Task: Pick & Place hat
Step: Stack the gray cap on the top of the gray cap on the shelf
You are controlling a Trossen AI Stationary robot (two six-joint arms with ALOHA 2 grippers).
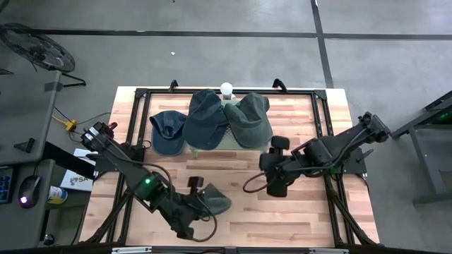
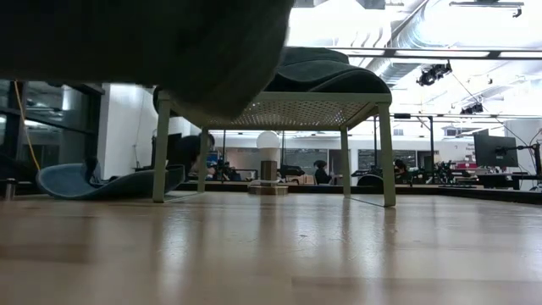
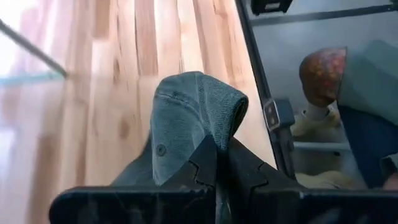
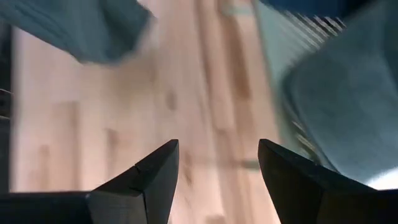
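Denim cap [image 1: 212, 200] pinched tight in the left gripper [image 1: 197, 189], well in front of the mesh rack [image 1: 233, 137] (two caps already piled there). Pick looks done; next comes the carry toward the right gripper. Right gripper [image 1: 276, 144] waits beside it, jaws half open, empty.

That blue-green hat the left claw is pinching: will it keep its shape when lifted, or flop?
Probably flop: the hat already folds over where the left gripper pinches it. It looks like soft fabric, so likely light. The cloth seems unlikely to slip out.
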